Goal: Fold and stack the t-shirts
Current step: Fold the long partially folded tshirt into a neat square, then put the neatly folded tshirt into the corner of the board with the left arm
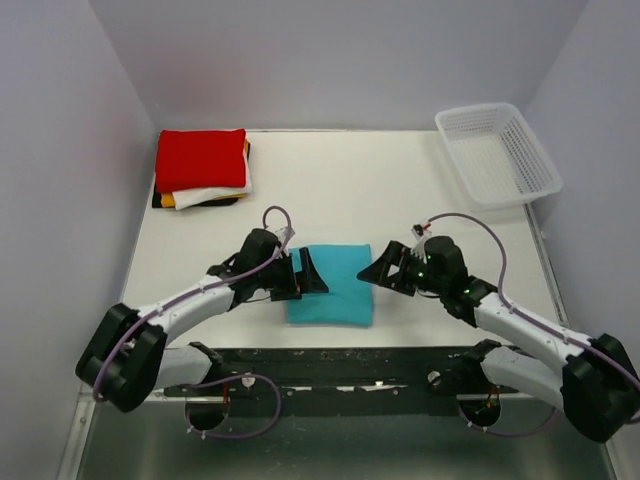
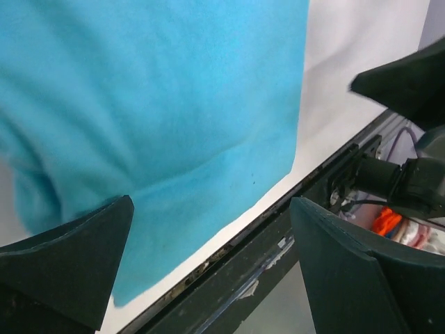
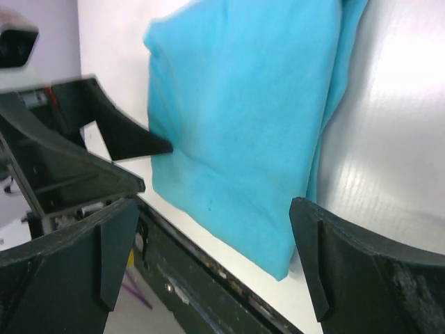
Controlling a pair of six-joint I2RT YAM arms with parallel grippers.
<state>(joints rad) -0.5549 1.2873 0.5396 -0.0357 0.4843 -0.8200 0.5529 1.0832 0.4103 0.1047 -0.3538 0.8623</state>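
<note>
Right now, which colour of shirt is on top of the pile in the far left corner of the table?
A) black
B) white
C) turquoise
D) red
D: the red t-shirt lies uppermost on that pile, with the white t-shirt peeking out beneath it. The turquoise t-shirt lies apart, near the arms.

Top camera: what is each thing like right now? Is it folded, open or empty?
turquoise t-shirt: folded into a rectangle, lying flat on the table between the two grippers
stack of folded shirts: piled up, red on top
basket: upright, empty
left gripper: open, at the shirt's left edge
right gripper: open, at the shirt's right edge
</note>
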